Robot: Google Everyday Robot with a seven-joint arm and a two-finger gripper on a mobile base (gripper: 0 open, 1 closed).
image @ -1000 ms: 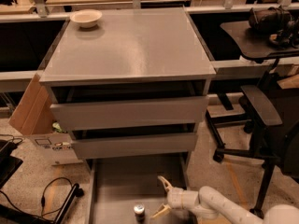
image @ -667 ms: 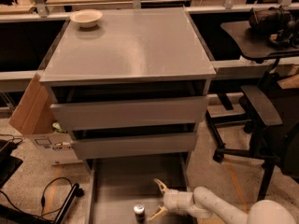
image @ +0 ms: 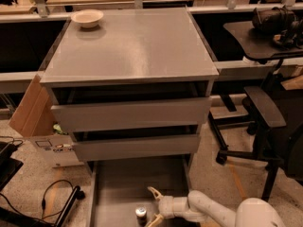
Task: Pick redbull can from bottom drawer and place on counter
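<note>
The redbull can [image: 140, 216] stands upright on the floor of the open bottom drawer [image: 113, 188], near the bottom edge of the camera view; only its shiny top and upper body show. My gripper [image: 155, 205] is in the drawer just right of the can, its two pale fingers spread open, one above and one below, pointing left at the can. It holds nothing. The white arm [image: 213, 212] reaches in from the lower right. The counter [image: 137, 46] is the grey top of the cabinet, above the two closed drawers.
A cream bowl [image: 87, 18] sits at the counter's back left corner. A cardboard box [image: 29, 109] leans at the cabinet's left. Cables [image: 52, 197] lie on the floor at lower left. A black office chair [image: 262, 112] and a side table stand on the right.
My gripper has moved left and slightly down inside the drawer, closer to the can. The can has not moved.
</note>
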